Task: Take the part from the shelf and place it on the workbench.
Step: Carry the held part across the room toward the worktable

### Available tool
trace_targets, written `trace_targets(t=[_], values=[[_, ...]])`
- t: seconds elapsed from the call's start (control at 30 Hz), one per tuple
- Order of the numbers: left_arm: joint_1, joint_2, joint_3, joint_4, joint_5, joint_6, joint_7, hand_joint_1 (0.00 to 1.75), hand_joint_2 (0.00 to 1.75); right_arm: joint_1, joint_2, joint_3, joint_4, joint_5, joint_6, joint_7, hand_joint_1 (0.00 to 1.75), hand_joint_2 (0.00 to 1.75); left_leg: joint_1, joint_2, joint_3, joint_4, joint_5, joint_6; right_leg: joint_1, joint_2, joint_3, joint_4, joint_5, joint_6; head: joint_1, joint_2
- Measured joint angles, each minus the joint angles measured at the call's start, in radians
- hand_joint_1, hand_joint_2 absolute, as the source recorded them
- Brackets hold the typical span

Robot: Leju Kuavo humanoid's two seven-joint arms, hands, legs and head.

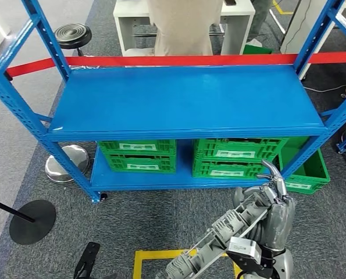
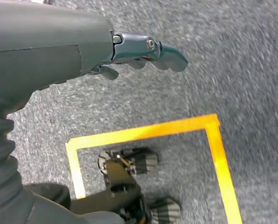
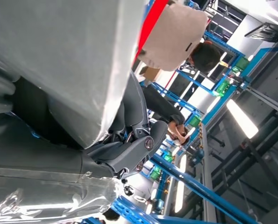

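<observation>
Head view: at the lower right of the frame the right hand is wrapped round one end of the part, a long, silvery, ribbed piece that slants down toward the bottom centre. It is already off the shelf, whose blue top board fills the middle of the frame, with green crates on the tier below. A person stands behind, at the top centre

Left wrist view: the left hand hangs over grey carpet and yellow tape, fingers straight and holding nothing

Right wrist view: dark fingers curl against the part's broad, smooth grey face. Crinkled clear film seems to cover some of it

The part looks like stiff metal and probably fairly heavy. Held by one end, its long free end will likely lever against the fingers. Film over smooth metal may slip, so a hold nearer the middle, on the ribs, should be surer. It is hardly fragile, but it should be set down flat
</observation>
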Motion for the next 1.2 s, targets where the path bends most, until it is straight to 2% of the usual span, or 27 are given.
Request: trace_targets(t=[0.03,0.07,0.1,0.17,0.2,0.23,0.27,0.33,0.37,0.4,0.5,0.53,0.57,0.6,0.67,0.7,0.73,0.77,0.83,0.87,0.9,0.93,1.03,1.07,1.1,1.17,1.2], values=[[0.0,0.0,0.0,0.0,0.0,0.0,0.0,0.0,1.75,0.0,0.0,0.0,0.0,-0.001,0.0,0.0,1.75,1.75,0.001,0.001,-0.003,-0.001,0.006,0.008,-0.001,0.0,-0.006,0.01,-0.01,0.005,0.001,0.0],[-0.001,0.001,0.0,0.0,0.0,0.001,0.0,0.0,1.75,-0.001,0.0,0.0,0.0,-0.001,0.0,0.0,1.75,1.75,0.002,0.002,-0.008,-0.003,0.013,0.015,-0.002,0.0,-0.02,0.04,-0.035,0.01,0.003,0.0],[-0.002,0.001,0.001,0.0,0.0,0.001,0.0,0.0,1.75,-0.001,0.0,0.0,0.001,-0.001,0.0,0.0,1.75,1.75,0.003,0.003,-0.013,-0.003,0.018,0.02,-0.003,0.0,-0.041,0.093,-0.072,0.014,0.006,0.0],[-0.002,0.001,0.001,0.0,0.0,0.001,0.001,0.0,1.75,-0.002,0.0,0.0,0.003,-0.002,0.0,0.0,1.75,1.75,0.003,0.004,-0.025,-0.003,0.028,0.024,-0.003,0.0,-0.091,0.235,-0.151,0.02,0.009,0.0],[-0.001,0.001,0.001,0.0,0.0,0.001,0.002,0.0,1.75,-0.002,0.0,0.0,0.005,-0.002,0.0,0.0,1.75,1.75,0.002,0.005,-0.032,-0.002,0.033,0.024,-0.003,0.0,-0.103,0.282,-0.172,0.02,0.009,0.0],[-0.001,0.001,0.001,0.0,0.0,0.001,0.002,0.0,1.75,-0.002,0.0,0.0,0.006,-0.002,0.0,0.0,1.75,1.75,0.002,0.005,-0.038,-0.002,0.038,0.023,-0.003,0.0,-0.096,0.292,-0.175,0.02,0.009,0.0],[0.0,0.001,0.001,0.0,0.0,0.001,0.002,0.0,1.75,-0.002,0.0,0.0,0.008,-0.002,0.0,0.0,1.75,1.75,0.002,0.005,-0.043,-0.002,0.043,0.021,-0.003,0.0,-0.066,0.257,-0.16,0.018,0.009,0.0],[0.0,0.001,0.001,0.0,0.0,0.001,0.003,0.0,1.75,-0.004,0.0,0.0,0.009,-0.002,0.0,0.0,1.75,1.75,0.001,0.004,-0.05,0.0,0.05,0.014,-0.003,0.0,0.033,0.11,-0.117,0.013,0.009,0.0],[-0.001,0.001,0.001,0.0,0.0,0.001,0.003,0.0,1.75,-0.006,0.0,0.0,0.009,-0.002,0.0,0.0,1.75,1.75,0.0,0.004,-0.052,0.001,0.053,0.01,-0.002,0.0,0.072,0.047,-0.101,0.009,0.009,0.0],[-0.001,0.002,0.001,0.0,0.0,0.001,0.003,0.0,1.75,-0.008,0.0,0.0,0.009,-0.002,0.0,0.0,1.75,1.75,-0.002,0.004,-0.054,0.002,0.057,0.004,-0.001,0.001,0.094,0.01,-0.094,0.004,0.008,0.0],[-0.001,0.003,0.001,0.0,0.0,0.001,0.003,0.0,1.75,-0.01,0.0,-0.001,0.011,-0.002,0.0,-0.001,1.75,1.75,-0.001,0.004,-0.062,0.001,0.069,-0.012,0.003,0.003,0.089,0.001,-0.082,-0.017,0.008,0.0],[-0.001,0.003,0.001,0.0,0.0,0.001,0.003,0.0,1.75,-0.01,0.0,-0.001,0.011,-0.002,0.0,-0.001,1.75,1.75,0.0,0.004,-0.068,0.008,0.061,-0.018,0.002,0.002,0.084,0.0,-0.076,-0.025,0.007,0.0],[-0.001,0.004,0.001,0.0,0.0,0.001,0.003,0.0,1.75,-0.011,0.0,-0.001,0.011,-0.001,0.0,-0.001,1.75,1.75,0.001,0.004,-0.079,0.03,0.039,-0.024,0.0,0.001,0.078,-0.002,-0.07,-0.032,0.006,0.0],[-0.001,0.004,0.001,0.0,0.0,0.001,0.003,0.0,1.75,-0.011,0.0,-0.001,0.011,-0.001,0.0,-0.001,1.75,1.75,0.002,0.004,-0.098,0.074,0.005,-0.029,-0.002,0.0,0.071,-0.003,-0.064,-0.037,0.004,0.0],[0.0,0.004,0.001,0.0,0.0,0.001,0.003,0.0,1.75,-0.011,0.0,-0.001,0.012,-0.001,0.0,-0.001,1.75,1.75,0.003,0.004,-0.151,0.21,-0.076,-0.036,-0.001,-0.001,0.055,-0.002,-0.053,-0.041,0.0,0.0],[0.0,0.004,0.001,0.0,0.0,0.001,0.003,0.0,1.75,-0.011,0.0,-0.001,0.012,-0.001,0.0,-0.001,1.75,1.75,0.003,0.004,-0.17,0.266,-0.1,-0.037,-0.001,-0.001,0.046,-0.002,-0.047,-0.041,0.0,0.0],[0.001,0.003,0.001,0.0,0.0,0.001,0.003,0.0,1.75,-0.011,0.0,-0.001,0.013,-0.001,0.0,-0.001,1.75,1.75,0.003,0.004,-0.173,0.29,-0.106,-0.037,-0.001,-0.001,0.039,-0.002,-0.041,-0.041,0.0,0.0],[0.001,0.003,0.001,0.0,0.0,0.001,0.003,0.0,1.75,-0.011,0.0,-0.001,0.014,-0.001,0.0,-0.001,1.75,1.75,0.003,0.004,-0.155,0.273,-0.093,-0.036,-0.001,-0.001,0.033,-0.002,-0.036,-0.039,0.0,0.0],[-0.001,0.004,0.001,0.0,0.0,0.001,0.003,0.0,1.75,-0.011,0.0,-0.001,0.014,-0.001,0.0,-0.001,1.75,1.75,0.003,0.004,-0.072,0.144,-0.038,-0.031,-0.001,0.0,0.025,-0.002,-0.026,-0.034,0.0,0.0],[-0.002,0.004,0.001,0.0,0.0,0.001,0.003,0.0,1.75,-0.011,0.0,-0.001,0.014,-0.001,0.0,-0.001,1.75,1.75,0.002,0.004,-0.031,0.073,-0.018,-0.027,0.0,0.001,0.021,0.0,-0.023,-0.03,0.0,0.0],[-0.003,0.004,0.001,0.0,0.0,0.001,0.003,0.0,1.75,-0.011,0.0,-0.001,0.014,-0.001,-0.001,-0.001,1.75,1.75,0.001,0.003,-0.004,0.024,-0.005,-0.022,0.002,0.0,0.017,0.001,-0.018,-0.025,0.0,0.0],[-0.004,0.004,0.001,0.0,0.0,0.001,0.003,0.0,1.75,-0.011,0.0,-0.001,0.014,-0.001,-0.001,-0.001,1.75,1.75,0.0,0.003,0.007,-0.001,-0.001,-0.017,0.003,0.0,0.013,0.001,-0.013,-0.019,0.0,0.0],[-0.001,0.004,0.001,0.0,0.0,0.002,0.003,0.0,1.75,-0.01,0.0,0.0,0.014,-0.006,-0.001,-0.004,1.75,1.75,-0.001,0.003,-0.002,-0.007,0.012,0.003,0.001,0.0,0.004,-0.001,-0.007,-0.001,0.001,0.0],[-0.001,0.004,0.001,0.0,0.001,0.002,0.003,0.0,1.75,-0.01,0.0,0.0,0.014,-0.008,-0.001,-0.006,1.75,1.75,0.001,0.004,-0.005,-0.009,0.018,0.01,0.001,0.0,-0.005,0.016,-0.023,0.004,0.003,0.0],[-0.002,0.004,0.001,0.0,0.001,0.003,0.003,0.0,1.75,-0.01,0.0,0.0,0.014,-0.01,-0.001,-0.009,1.75,1.75,0.003,0.005,-0.009,-0.011,0.024,0.016,0.0,0.0,-0.023,0.057,-0.054,0.009,0.004,0.0],[-0.003,0.004,0.002,0.0,0.001,0.003,0.003,0.0,1.75,-0.009,0.0,0.0,0.014,-0.012,-0.001,-0.012,1.75,1.75,0.003,0.006,-0.02,-0.011,0.033,0.021,-0.001,0.0,-0.072,0.192,-0.133,0.017,0.008,0.0],[-0.002,0.004,0.002,0.0,0.001,0.003,0.003,0.0,1.75,-0.008,0.0,0.0,0.014,-0.013,-0.001,-0.013,1.75,1.75,0.003,0.006,-0.025,-0.011,0.037,0.021,-0.002,0.0,-0.092,0.253,-0.161,0.019,0.008,0.0]])
